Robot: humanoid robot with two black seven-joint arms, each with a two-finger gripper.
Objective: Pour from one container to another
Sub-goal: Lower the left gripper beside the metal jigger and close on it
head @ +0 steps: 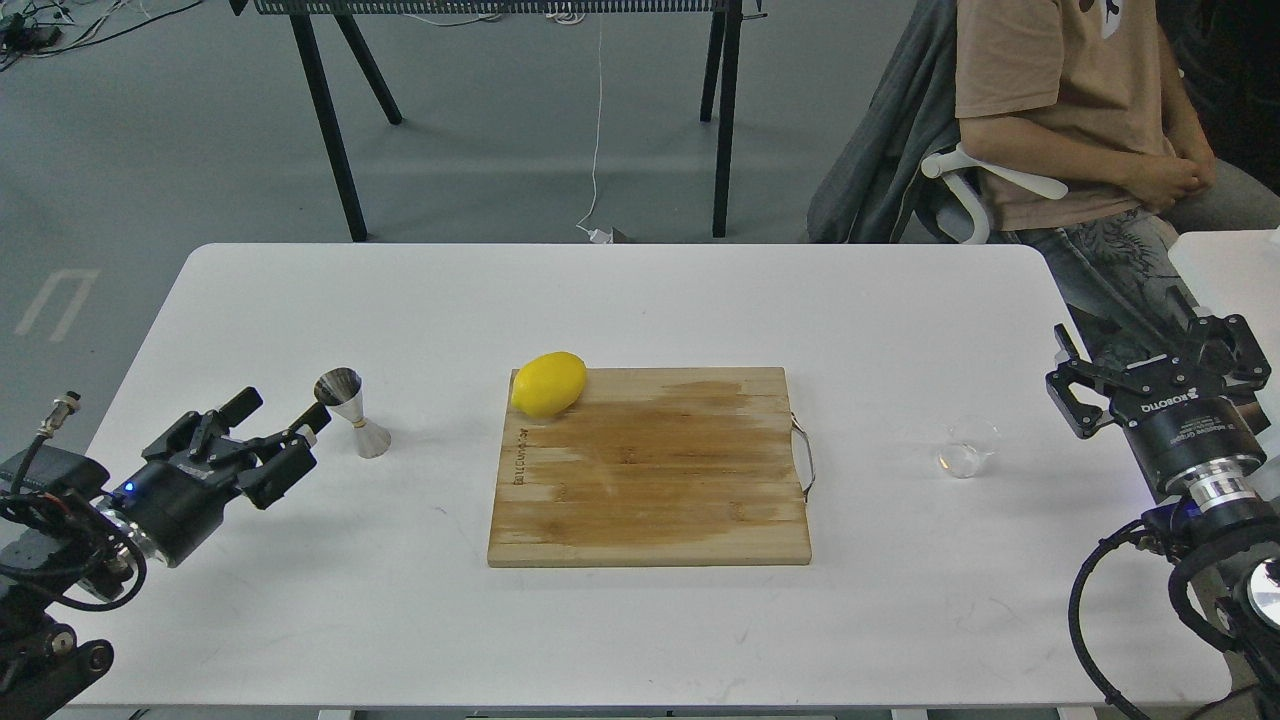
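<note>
Glass cup (pixel 968 446) stood right of board, jigger (pixel 352 412) left. Both pincers empty: left pincer (pixel 283 428) apart beside jigger, right pincer (pixel 1130 362) apart near cup. Advice: grip cup low, keep level.

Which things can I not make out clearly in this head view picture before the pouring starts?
- Glass cup: whether liquid is inside; it is transparent and small.
- Jigger: inside of its top cone; too small.
- Left claw: whether a fingertip touches the jigger; they overlap in the view.
- Right claw: the arm behind it is cut off by the right edge.
- Cutting board: its printed text; too small.
- Seated person: head cut off by the top edge.
</note>
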